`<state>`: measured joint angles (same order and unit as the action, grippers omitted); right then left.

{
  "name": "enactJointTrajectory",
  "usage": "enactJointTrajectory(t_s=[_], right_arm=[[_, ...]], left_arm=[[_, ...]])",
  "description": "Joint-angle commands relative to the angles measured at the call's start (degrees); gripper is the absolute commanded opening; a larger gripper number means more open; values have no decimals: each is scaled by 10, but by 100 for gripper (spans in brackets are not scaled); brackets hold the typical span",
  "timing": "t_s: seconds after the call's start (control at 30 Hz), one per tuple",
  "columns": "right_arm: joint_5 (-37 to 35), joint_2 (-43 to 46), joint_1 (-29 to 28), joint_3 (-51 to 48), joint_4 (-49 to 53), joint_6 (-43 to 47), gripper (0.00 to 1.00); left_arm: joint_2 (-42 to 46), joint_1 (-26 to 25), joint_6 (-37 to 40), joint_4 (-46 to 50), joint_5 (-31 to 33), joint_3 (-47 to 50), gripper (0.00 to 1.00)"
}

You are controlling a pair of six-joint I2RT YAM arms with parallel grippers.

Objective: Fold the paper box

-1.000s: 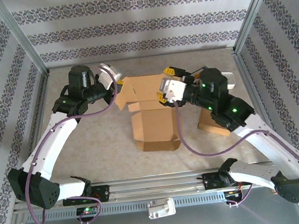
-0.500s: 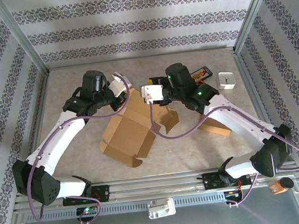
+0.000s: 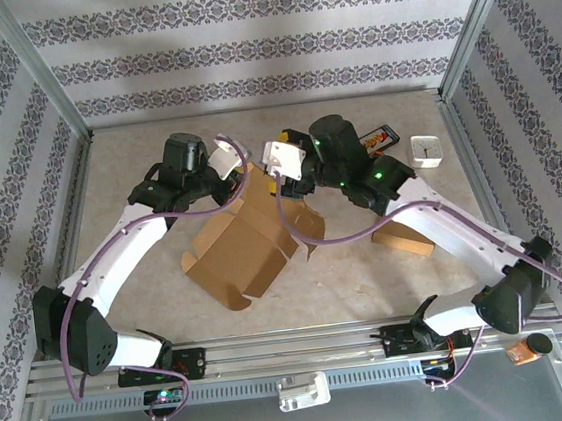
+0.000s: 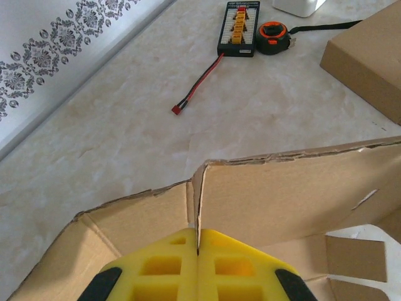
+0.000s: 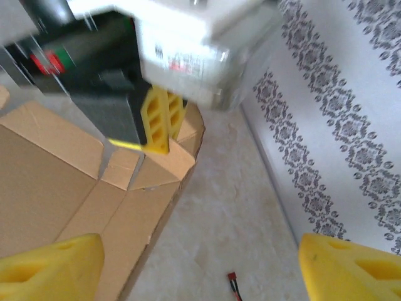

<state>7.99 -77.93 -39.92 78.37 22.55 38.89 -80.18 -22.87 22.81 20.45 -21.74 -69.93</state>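
Here the paper box, a partly erected blank of brown card, lies open side up near the middle of the table, set at an angle to the arm bases with its flaps splayed. The left gripper is clenched on the top edge of one upright wall, at the slit where that wall meets a neighbouring flap. Its yellow pads meet flush with the card pinched between them. This pinch probably serves as an anchor, keeping the wall raised and the box from sliding while the other arm works against it. The right gripper hovers just beside the same corner, jaws spread wide and nothing between them. Its yellow fingertips stand well apart over the box's edge and the bare table beside it. The released claw appears to be lining up for a hold on a flap, and the fold looks far from finished, since several flaps lie flat and no lid is closed. The table top is pale beige with a faint mottled, stone-like pattern. Beyond the box it carries a black connector board, an orange tape measure and a thin lead with a red plug. A second cardboard box and a small white object sit to the right. White walls with grey ornamental bands enclose the cell, framed by aluminium posts.
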Motion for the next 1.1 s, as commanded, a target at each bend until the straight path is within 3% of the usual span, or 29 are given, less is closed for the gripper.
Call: enactJointTrajectory(t_s=[0.0,0.17,0.27,0.47,0.63,0.93,0.97,1.07], right_arm=[[15,16,-9,0,10,-85,86],[-65,-21,-14,8,14,-127,85],[-66,-43,-12,-9,-17,-134,81],[-58,-83,-5,-15,-42,-161,51],[-54,-96,-3,-20,-41,-155,38],[-59,-84,2,-14,-12,-97,1],[-52,-80,6,-12,-8,-89,0],[-28,-72,20,-4,12,-61,0]], left_arm=[[-5,-7,-23,-38,1,-2,0],[-5,-7,-32,-40,-6,-6,0],[-6,-7,-35,-40,-20,-5,0],[-10,-7,-42,-33,-28,-7,0],[-15,-7,-73,-34,-20,-11,0],[-14,-7,-121,-91,-35,12,0],[-10,-7,-124,-102,-35,18,5],[11,-6,-139,-126,-2,39,39]])
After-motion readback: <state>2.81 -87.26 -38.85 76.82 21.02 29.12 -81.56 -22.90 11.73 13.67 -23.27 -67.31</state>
